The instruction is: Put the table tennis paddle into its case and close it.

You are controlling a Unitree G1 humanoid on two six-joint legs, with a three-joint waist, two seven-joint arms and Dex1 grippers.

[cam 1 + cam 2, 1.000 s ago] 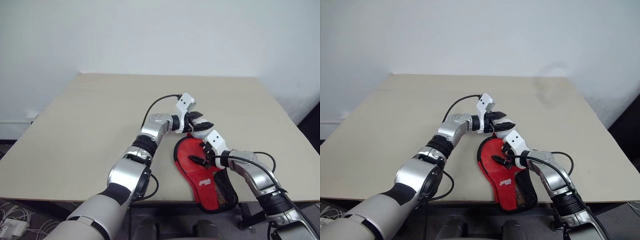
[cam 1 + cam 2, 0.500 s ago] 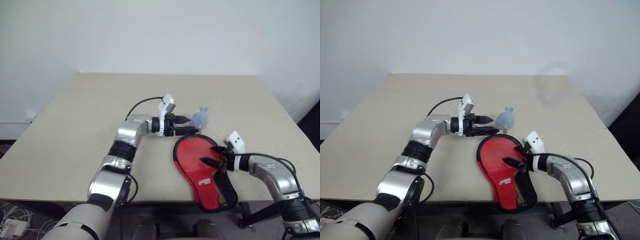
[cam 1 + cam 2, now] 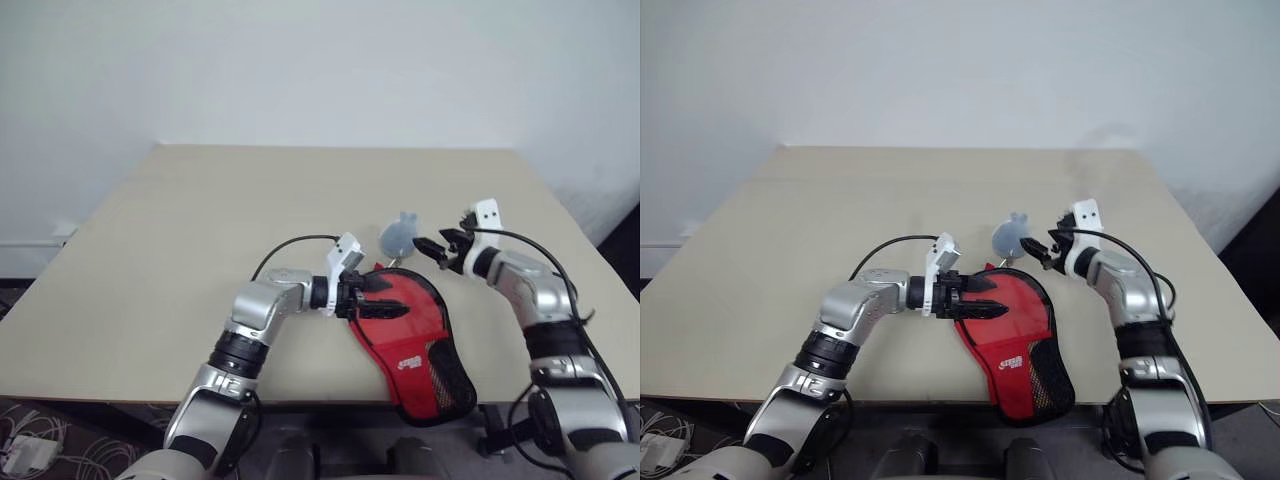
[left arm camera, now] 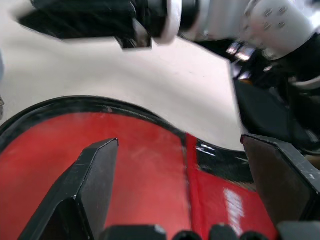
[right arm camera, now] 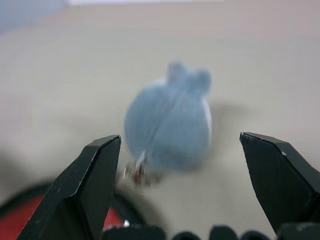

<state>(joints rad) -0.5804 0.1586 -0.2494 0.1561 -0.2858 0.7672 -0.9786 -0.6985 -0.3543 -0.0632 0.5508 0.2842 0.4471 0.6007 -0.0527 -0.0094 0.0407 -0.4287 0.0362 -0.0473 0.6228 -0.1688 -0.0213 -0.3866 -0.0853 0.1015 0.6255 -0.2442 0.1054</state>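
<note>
Case (image 3: 408, 335) lies red side up at the near edge of the bench (image 3: 180, 230), left gripper (image 3: 385, 298) over it with jaws wide and empty. Right gripper (image 3: 428, 246), jaws wide and empty, faces the whitish-grey lump (image 3: 400, 236) attached at the case's rim. A pull on the lump could drag the case off the edge.

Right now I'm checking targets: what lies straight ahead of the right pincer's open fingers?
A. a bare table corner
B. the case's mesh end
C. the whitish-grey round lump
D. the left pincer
C: in the right wrist view the whitish-grey round lump sits between the right pincer fingers.
</note>
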